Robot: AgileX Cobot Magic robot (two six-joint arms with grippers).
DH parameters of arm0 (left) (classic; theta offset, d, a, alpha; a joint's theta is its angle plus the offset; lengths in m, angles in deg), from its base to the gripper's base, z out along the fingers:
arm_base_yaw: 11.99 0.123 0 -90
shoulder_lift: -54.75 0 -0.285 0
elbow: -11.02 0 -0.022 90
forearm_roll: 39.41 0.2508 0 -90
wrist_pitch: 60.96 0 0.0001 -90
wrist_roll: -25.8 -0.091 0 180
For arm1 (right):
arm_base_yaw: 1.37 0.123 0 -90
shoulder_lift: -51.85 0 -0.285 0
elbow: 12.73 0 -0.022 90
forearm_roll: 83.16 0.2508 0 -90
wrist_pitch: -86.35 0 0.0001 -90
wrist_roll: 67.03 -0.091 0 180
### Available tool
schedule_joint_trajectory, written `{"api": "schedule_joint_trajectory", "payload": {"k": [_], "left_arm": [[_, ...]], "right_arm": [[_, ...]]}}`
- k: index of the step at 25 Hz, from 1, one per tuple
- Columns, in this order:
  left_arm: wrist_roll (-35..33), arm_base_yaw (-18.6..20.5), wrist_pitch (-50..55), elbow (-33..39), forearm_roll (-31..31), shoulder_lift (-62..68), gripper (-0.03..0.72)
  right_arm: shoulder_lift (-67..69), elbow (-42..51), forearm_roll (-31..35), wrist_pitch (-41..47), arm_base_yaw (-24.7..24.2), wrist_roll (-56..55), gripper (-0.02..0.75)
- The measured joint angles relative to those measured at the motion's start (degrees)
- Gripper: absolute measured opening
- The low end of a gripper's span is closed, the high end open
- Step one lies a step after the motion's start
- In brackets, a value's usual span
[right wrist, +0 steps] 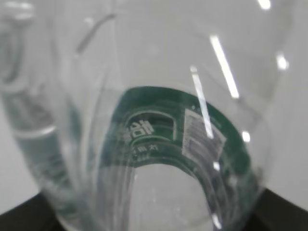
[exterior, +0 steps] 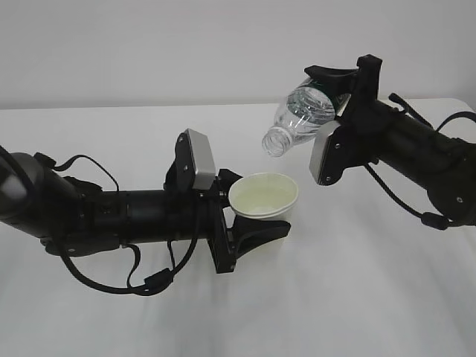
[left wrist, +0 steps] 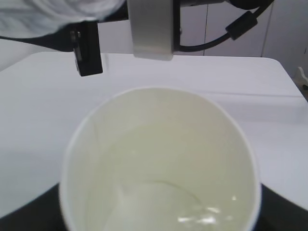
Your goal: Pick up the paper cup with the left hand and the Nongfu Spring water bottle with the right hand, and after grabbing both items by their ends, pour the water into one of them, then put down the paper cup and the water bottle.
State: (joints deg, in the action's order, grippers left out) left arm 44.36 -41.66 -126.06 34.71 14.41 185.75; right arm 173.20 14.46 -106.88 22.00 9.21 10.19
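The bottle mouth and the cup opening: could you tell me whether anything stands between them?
Nothing visible does. The bottle, tipped in the right hand, has its uncapped mouth above and just right of the paper cup, held by the left hand.

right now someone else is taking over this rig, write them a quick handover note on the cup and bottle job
Left hand: shut on the paper cup, held upright above the table.
Right hand: shut on the Nongfu Spring water bottle, tilted mouth-down, up and to the right of the cup's rim.
Done: both picked up; some water lies in the cup's bottom.
Bottle looks nearly empty; no stream visible.
Left: finish the pour if any remains, right the bottle, set both down.
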Motion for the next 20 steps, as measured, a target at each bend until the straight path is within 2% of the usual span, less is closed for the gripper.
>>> {"api": "schedule_joint_trajectory", "payload": {"k": [20], "left_arm": [[0.00, 0.00, 0.09, 0.00, 0.00, 0.00, 0.482]], "right_arm": [[0.00, -0.04, 3.22, -0.09, 0.00, -9.71, 0.474]]}}
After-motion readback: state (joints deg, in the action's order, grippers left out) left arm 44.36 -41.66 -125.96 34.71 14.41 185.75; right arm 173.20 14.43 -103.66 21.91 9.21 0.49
